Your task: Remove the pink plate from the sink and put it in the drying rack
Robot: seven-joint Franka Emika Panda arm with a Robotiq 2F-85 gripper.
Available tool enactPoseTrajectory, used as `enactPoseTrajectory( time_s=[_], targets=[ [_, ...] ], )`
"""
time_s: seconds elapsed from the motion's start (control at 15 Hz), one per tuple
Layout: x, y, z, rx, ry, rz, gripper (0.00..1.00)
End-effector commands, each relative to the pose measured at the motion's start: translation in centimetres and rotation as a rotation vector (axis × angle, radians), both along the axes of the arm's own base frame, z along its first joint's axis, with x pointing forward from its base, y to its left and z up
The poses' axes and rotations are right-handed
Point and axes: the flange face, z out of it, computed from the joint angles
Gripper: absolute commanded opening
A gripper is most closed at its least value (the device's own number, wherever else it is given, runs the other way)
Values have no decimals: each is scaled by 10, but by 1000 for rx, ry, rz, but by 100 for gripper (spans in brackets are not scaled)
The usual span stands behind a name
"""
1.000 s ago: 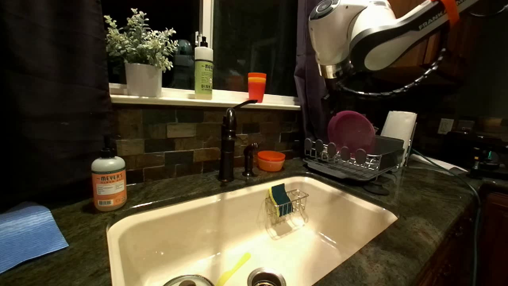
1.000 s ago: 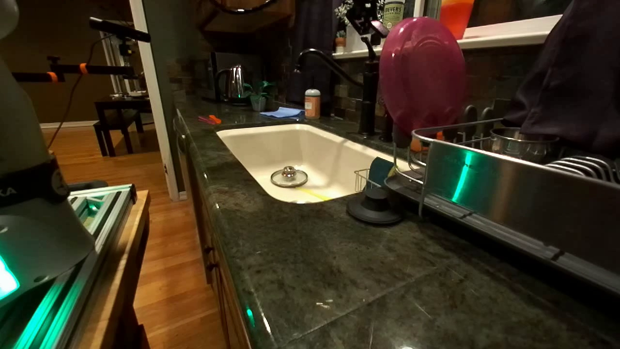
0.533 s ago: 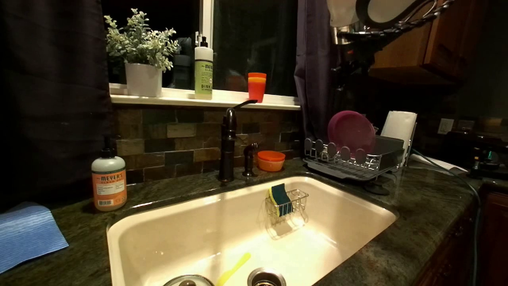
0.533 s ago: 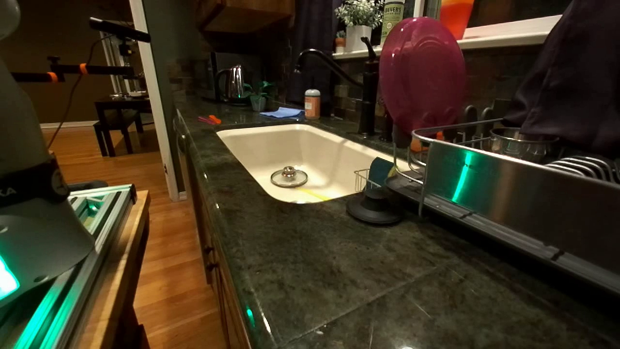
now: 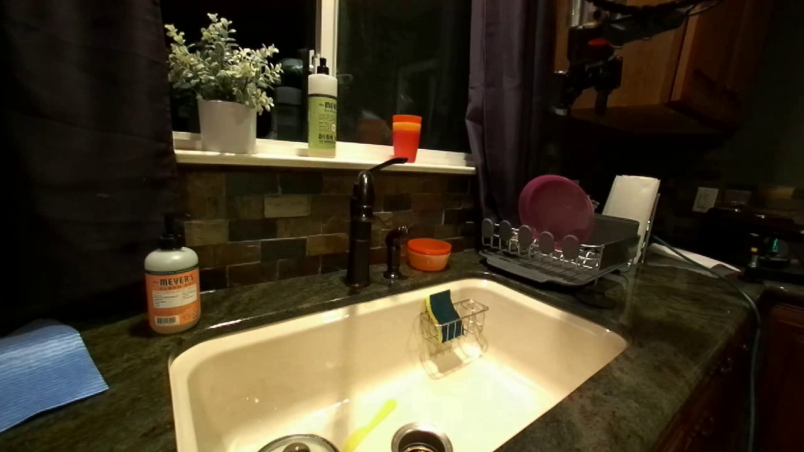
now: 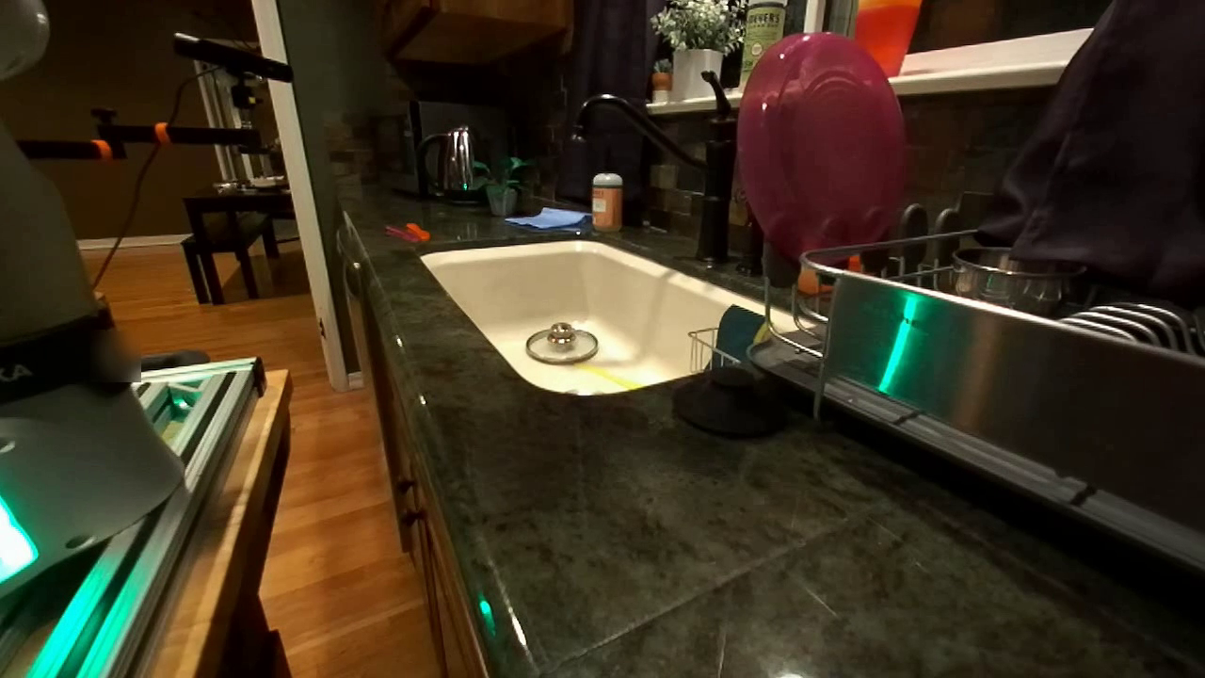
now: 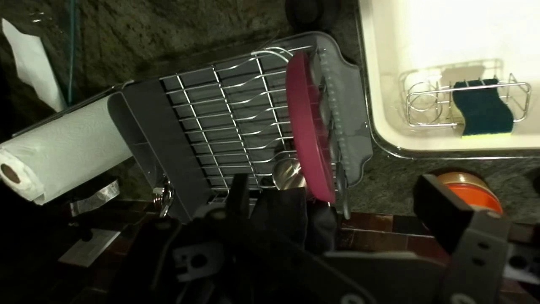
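The pink plate [image 5: 556,207] stands on edge in the drying rack [image 5: 543,271], tilted a little, at the end nearest the sink. It also shows in an exterior view [image 6: 819,151] and in the wrist view [image 7: 308,131]. The rack shows in the wrist view [image 7: 350,114] too. The sink [image 5: 301,339] lies beside the rack; it also shows in the wrist view [image 7: 382,84]. My gripper [image 5: 581,108] is high above the rack, apart from the plate. In the wrist view my gripper [image 7: 339,192] has its fingers wide apart with nothing between them.
A sponge caddy [image 5: 474,311], a glass lid [image 6: 562,345] and a yellow utensil [image 5: 372,427] are in the sink. The faucet [image 5: 360,232] and orange bowls [image 5: 429,254] stand behind it. A paper towel roll [image 7: 71,147] stands beyond the rack. A wooden cabinet [image 5: 641,75] hangs near my gripper.
My arm and gripper have risen and moved right in an exterior view, away from the plate. The gripper has left the view of the other camera. The plate has stayed in the rack.
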Motion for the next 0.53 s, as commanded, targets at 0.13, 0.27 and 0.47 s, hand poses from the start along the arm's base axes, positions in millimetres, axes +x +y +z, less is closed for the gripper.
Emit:
enactPoseTrajectory(
  time_s=[0.13,0.27,0.47],
  targets=[
    [-22,-16,7,102,15,16,100],
    [-12,-15,12,70,6,0,100],
    [-14,-15,10,75,11,4,100]
  ],
)
